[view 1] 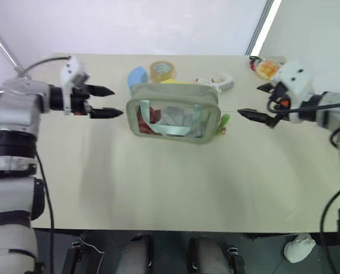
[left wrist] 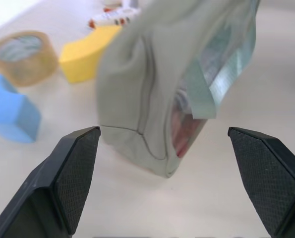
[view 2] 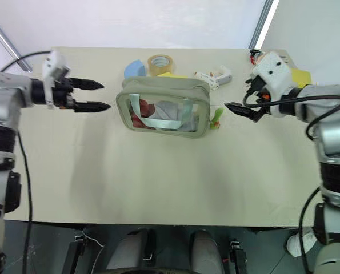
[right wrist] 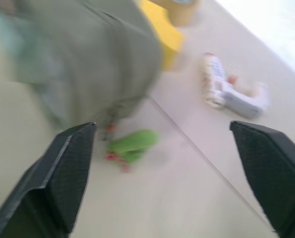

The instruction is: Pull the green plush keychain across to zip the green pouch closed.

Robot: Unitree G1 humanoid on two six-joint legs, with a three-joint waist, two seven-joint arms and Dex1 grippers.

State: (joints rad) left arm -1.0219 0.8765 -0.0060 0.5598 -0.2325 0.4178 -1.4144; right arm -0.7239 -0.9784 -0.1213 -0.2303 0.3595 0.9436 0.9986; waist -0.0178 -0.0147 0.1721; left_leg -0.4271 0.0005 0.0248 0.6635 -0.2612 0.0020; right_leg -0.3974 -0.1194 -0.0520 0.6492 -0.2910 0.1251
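The green pouch stands on the beige table at centre back, its clear window and mint strap facing me. At the pouch's right end the green plush keychain lies on the table; the right wrist view shows it too. My left gripper hovers just left of the pouch, open, nothing between its fingers. My right gripper is right of the keychain, apart from it, open and empty. In the left wrist view the pouch's left end is a short way ahead.
Behind the pouch lie a tape roll, a blue block, a yellow block and a white gun-shaped tool. An orange item sits at the back right corner. Bare table stretches to the front edge.
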